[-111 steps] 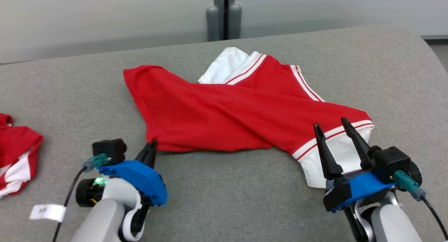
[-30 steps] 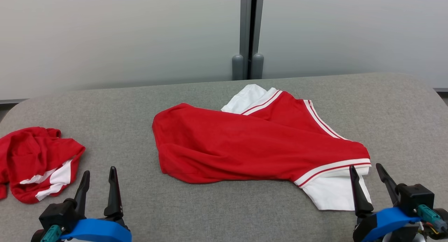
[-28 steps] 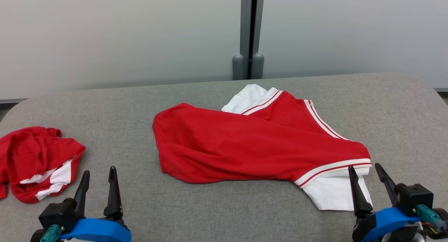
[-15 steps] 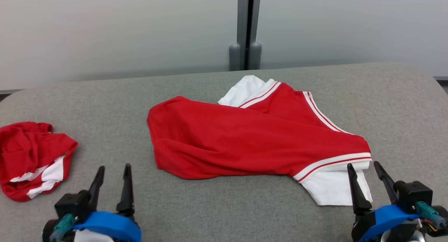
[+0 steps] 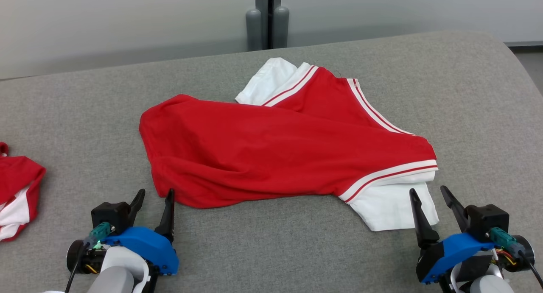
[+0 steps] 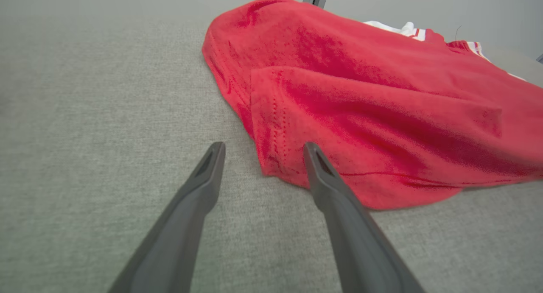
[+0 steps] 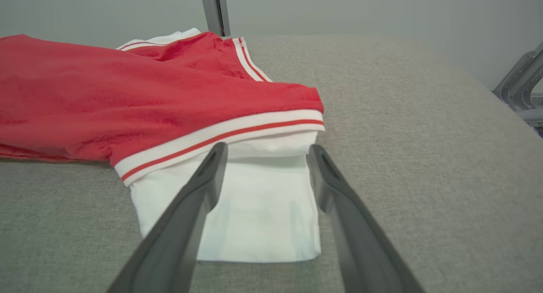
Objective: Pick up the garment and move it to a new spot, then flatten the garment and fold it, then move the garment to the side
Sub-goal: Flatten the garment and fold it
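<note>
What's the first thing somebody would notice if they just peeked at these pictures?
The big red garment with white trim, lying rumpled in the middle of the grey table, grabs the eye first. Next come two open grippers pointing at its near edge: the left gripper by the red corner, the right gripper by the white sleeve. A smaller red bundle sits at the table's far left.

Garment (image 5: pixel 280 157): red shirt with white sleeves and red-and-white striped trim, lying loosely folded and wrinkled across the centre of the frame on the grey worktop (image 5: pixel 466 93). One white sleeve (image 5: pixel 394 208) lies flat at lower right; the other sleeve (image 5: pixel 267 79) protrudes at upper centre.
</note>
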You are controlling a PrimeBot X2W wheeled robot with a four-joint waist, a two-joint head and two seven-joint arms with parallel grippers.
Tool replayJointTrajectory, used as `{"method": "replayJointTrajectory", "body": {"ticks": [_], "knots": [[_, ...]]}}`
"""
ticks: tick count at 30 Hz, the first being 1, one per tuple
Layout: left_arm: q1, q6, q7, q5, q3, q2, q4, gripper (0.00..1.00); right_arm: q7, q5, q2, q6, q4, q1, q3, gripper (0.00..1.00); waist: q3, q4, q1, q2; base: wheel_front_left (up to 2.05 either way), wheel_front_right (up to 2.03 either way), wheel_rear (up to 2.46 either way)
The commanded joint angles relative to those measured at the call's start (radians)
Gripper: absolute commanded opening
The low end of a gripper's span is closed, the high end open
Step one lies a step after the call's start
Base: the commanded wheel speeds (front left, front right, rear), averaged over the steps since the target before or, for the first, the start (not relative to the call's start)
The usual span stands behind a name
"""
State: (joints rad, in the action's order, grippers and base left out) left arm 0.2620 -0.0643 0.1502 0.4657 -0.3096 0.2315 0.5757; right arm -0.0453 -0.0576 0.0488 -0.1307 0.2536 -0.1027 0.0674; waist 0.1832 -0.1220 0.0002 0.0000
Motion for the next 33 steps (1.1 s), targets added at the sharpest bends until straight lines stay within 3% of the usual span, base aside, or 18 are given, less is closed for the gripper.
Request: {"method": "replayJointTrajectory", "body": {"ticks": [1, 11, 12, 13, 14, 20, 25, 26, 27, 28, 33], "knots": [[0.036, -0.001, -0.006, 0.002, -0.004, -0.001, 0.04, 1.0, -0.013, -0.009, 0.003, 0.0, 0.015, -0.022, -0.003, 1.0, 0.014, -0.008, -0.0002, 0.0, 0.0, 0.0, 0.0], [0.096, -0.016, -0.035, -0.005, -0.031, -0.005, 0.162, 1.0, -0.02, -0.001, 0.003, 0.0, 0.064, -0.056, 0.011, 1.0, 0.047, -0.02, -0.0002, 0.0, 0.0, 0.0, 0.0], [0.102, -0.016, -0.045, -0.007, -0.038, -0.006, 0.175, 0.65, -0.013, -0.001, 0.003, 0.0, 0.071, -0.058, 0.015, 1.0, 0.049, -0.018, -0.0002, 0.0, 0.0, 0.0, 0.0], [0.107, -0.021, -0.057, -0.012, -0.049, -0.005, 0.186, 0.41, -0.004, 0.0, 0.003, 0.0, 0.08, -0.059, 0.021, 1.0, 0.05, -0.017, -0.0002, 0.0, 0.0, 0.0, 0.0], [0.112, -0.026, -0.068, -0.007, -0.056, -0.009, 0.198, 0.0, 0.003, 0.003, 0.003, 0.0, 0.088, -0.06, 0.03, 1.0, 0.051, -0.016, -0.0002, 0.0, 0.0, 0.0, 0.0], [0.122, -0.045, -0.078, 0.007, -0.085, -0.022, 0.234, 0.0, 0.052, 0.018, 0.002, 0.0, 0.15, -0.081, 0.093, 1.0, 0.055, -0.006, -0.0002, 0.0, 0.0, 0.0, 0.0], [0.115, -0.052, -0.065, 0.022, -0.092, -0.031, 0.254, 0.0, 0.134, 0.015, 0.002, 0.0, 0.243, -0.094, 0.066, 1.0, 0.056, 0.004, -0.0002, 0.0, 0.0, 0.0, 0.0], [0.115, -0.052, -0.063, 0.025, -0.093, -0.033, 0.257, 0.0, 0.152, 0.008, 0.0, -0.001, 0.26, -0.089, 0.052, 0.85, 0.056, 0.006, -0.0002, 0.0, 0.0, 0.0, 0.0], [0.114, -0.053, -0.058, 0.028, -0.092, -0.035, 0.259, 0.0, 0.167, 0.0, -0.005, -0.002, 0.272, -0.086, 0.036, 0.53, 0.054, 0.008, -0.0002, 0.0, 0.0, 0.0, 0.0], [0.112, -0.054, -0.051, 0.032, -0.089, -0.037, 0.26, 0.0, 0.175, -0.008, -0.008, -0.003, 0.276, -0.085, 0.022, 0.0, 0.053, 0.01, -0.0002, 0.0, 0.0, 0.0, 0.0], [0.112, -0.054, 0.006, 0.048, -0.072, -0.036, 0.244, 0.0, 0.178, -0.045, -0.002, -0.002, 0.234, -0.07, 0.014, 0.0, 0.033, 0.014, -0.0002, 0.0, 0.0, 0.0, 0.0]]}}
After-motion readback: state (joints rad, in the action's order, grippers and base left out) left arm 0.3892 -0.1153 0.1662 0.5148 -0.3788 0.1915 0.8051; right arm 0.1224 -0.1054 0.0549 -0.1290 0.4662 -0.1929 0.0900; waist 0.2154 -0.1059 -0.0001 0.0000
